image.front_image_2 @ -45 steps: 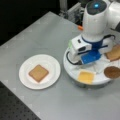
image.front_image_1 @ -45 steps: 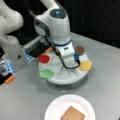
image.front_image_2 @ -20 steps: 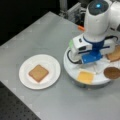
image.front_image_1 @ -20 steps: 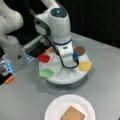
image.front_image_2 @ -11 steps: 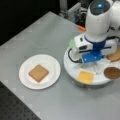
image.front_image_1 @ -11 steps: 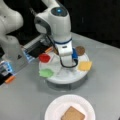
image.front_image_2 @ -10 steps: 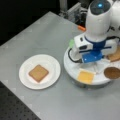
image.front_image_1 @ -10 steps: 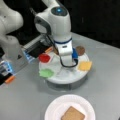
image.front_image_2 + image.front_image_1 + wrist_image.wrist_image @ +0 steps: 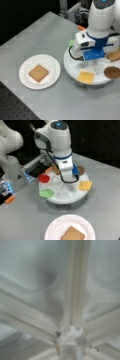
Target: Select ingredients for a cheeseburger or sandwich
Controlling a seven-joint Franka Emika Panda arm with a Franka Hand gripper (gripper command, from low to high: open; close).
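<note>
- The gripper (image 9: 71, 185) hangs low over the middle of the white divided tray (image 9: 62, 197); whether its jaws are apart or closed, I cannot tell.
- On the tray's rim sit thin, light-looking toy pieces — red tomato (image 9: 44, 178), green lettuce (image 9: 46, 193), yellow cheese (image 9: 85, 76), brown patty (image 9: 112, 72).
- They look best pinched at the edges.
- One bread square (image 9: 38, 73) lies on the paper plate (image 9: 53, 65), near the tray — grey table (image 9: 45, 32) lies open around it.
- The wrist view shows only the tray's ribs.
</note>
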